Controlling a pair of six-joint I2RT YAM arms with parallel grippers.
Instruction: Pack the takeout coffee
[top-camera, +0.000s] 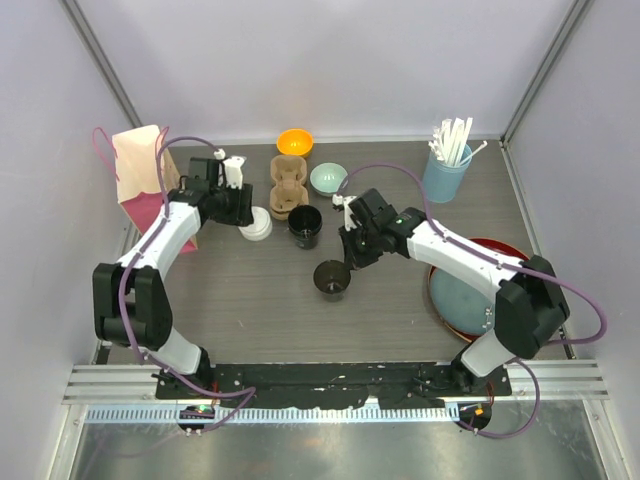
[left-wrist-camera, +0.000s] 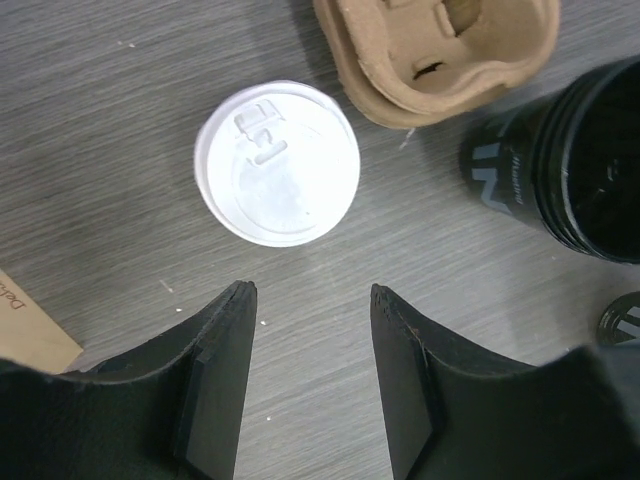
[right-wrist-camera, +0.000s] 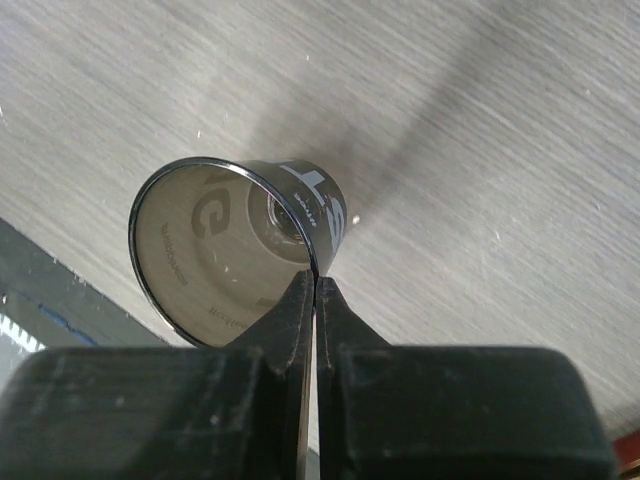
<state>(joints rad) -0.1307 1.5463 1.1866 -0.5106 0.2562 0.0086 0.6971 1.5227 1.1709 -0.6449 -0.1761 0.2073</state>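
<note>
Your right wrist view shows right gripper pinching open black cup by its rim; left gripper spread.

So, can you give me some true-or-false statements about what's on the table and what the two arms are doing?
1. The right gripper pinches the rim of a black cup. True.
2. The white lid sits on a cup. False: it lies alone on the table.
3. The left gripper is open, holding nothing. True.
4. The cardboard carrier holds both cups. False: its wells are empty.
5. The straws stand in the orange bowl. False: they stand in the blue tumbler.
</note>
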